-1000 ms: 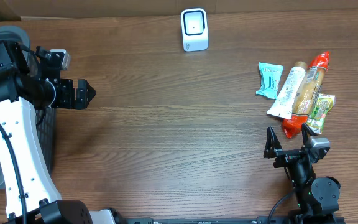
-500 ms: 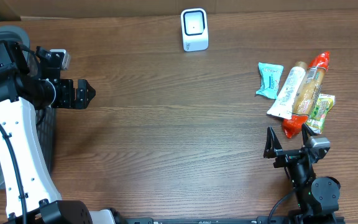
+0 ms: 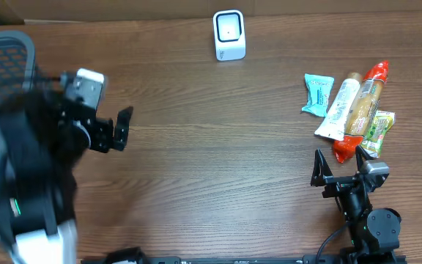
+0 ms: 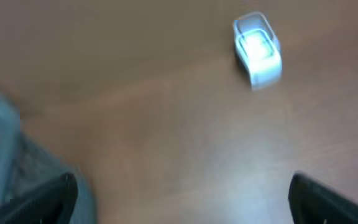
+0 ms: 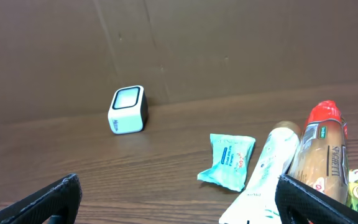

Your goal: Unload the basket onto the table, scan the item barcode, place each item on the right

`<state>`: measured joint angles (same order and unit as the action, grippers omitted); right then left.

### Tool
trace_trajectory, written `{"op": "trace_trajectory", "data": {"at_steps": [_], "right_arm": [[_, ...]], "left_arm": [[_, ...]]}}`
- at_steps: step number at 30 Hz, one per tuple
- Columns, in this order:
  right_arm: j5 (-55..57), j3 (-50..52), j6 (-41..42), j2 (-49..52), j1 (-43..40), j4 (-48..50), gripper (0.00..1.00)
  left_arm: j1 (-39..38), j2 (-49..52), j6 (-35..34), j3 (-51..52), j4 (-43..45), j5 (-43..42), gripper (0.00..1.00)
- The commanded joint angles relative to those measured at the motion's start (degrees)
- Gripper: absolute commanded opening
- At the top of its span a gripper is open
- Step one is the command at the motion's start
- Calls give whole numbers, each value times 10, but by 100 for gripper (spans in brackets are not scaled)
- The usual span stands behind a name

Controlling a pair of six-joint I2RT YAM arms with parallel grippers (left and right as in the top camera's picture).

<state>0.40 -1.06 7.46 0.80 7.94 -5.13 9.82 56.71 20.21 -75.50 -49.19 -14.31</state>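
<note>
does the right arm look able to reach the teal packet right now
Probably yes: the right gripper is open near the pile, and the teal packet lies uncovered at its left edge.

Overhead looks straight down; both wrist views share the scanner (image 3: 229,34).

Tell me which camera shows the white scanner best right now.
Right wrist: the scanner is sharp, with its side and top window visible. Overhead shows it small, from above. Left wrist shows it blurred.
</note>
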Motion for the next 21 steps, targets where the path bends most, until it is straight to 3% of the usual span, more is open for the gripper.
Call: {"op": "trace_trajectory", "data": {"at_steps": [1, 5, 9, 12, 21], "right_arm": [[-1, 6, -2, -6, -2, 3, 100], [-1, 6, -2, -6, -2, 3, 100], [-1, 6, -2, -6, -2, 3, 100], [-1, 6, -2, -6, -2, 3, 100], [-1, 6, -2, -6, -2, 3, 100]], "left_arm": [[-30, -117, -82, 155, 169, 24, 99], [-53, -231, -141, 332, 377, 59, 99], [-54, -326, -147, 492, 529, 68, 100], [-54, -384, -135, 573, 565, 75, 100], [-54, -545, -50, 718, 565, 84, 99]]}}
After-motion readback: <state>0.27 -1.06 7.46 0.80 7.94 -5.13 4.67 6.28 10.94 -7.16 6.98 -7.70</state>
